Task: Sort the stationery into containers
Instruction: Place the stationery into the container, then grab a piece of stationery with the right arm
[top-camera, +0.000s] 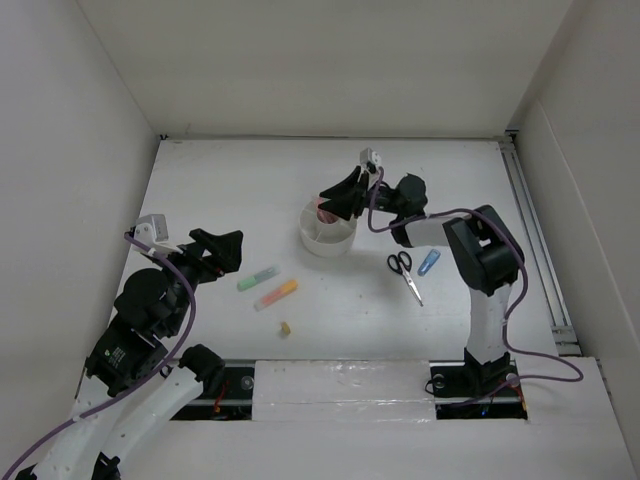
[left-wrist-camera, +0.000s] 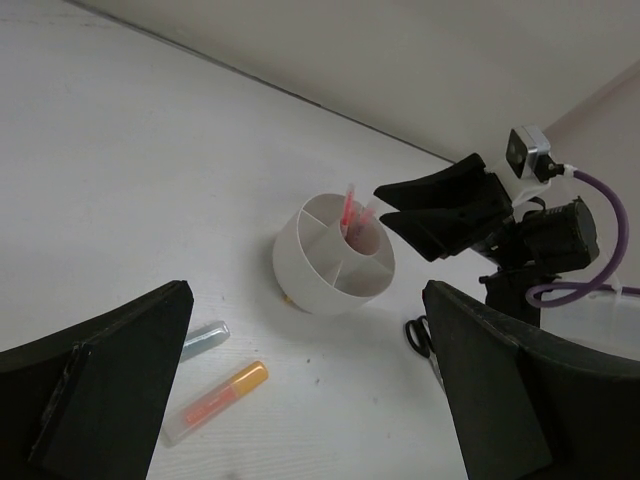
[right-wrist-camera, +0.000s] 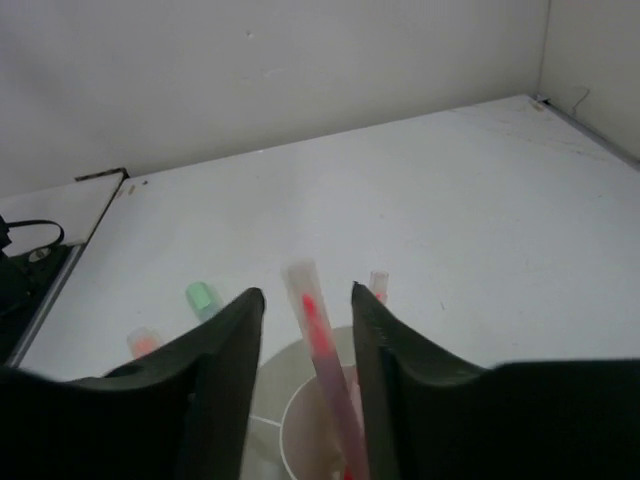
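The round white organizer (top-camera: 327, 238) stands mid-table, with thin pink-red pens (left-wrist-camera: 349, 212) upright in its central cup. My right gripper (top-camera: 325, 203) hovers over it, open, its jaws on either side of one pen (right-wrist-camera: 315, 330) with a gap on each side; a second pen (right-wrist-camera: 378, 283) stands behind. My left gripper (top-camera: 237, 253) is open and empty above the table, just left of the green highlighter (top-camera: 258, 279) and orange highlighter (top-camera: 276, 294). Black-handled scissors (top-camera: 404, 270) and a blue highlighter (top-camera: 429, 262) lie right of the organizer. A yellowish eraser bit (top-camera: 285, 328) lies near the front.
White walls enclose the table on three sides. A metal rail (top-camera: 535, 230) runs along the right edge. The right arm's body (top-camera: 485, 250) stands right of the scissors and blue highlighter. A small yellowish speck (left-wrist-camera: 287, 297) shows at the organizer's base.
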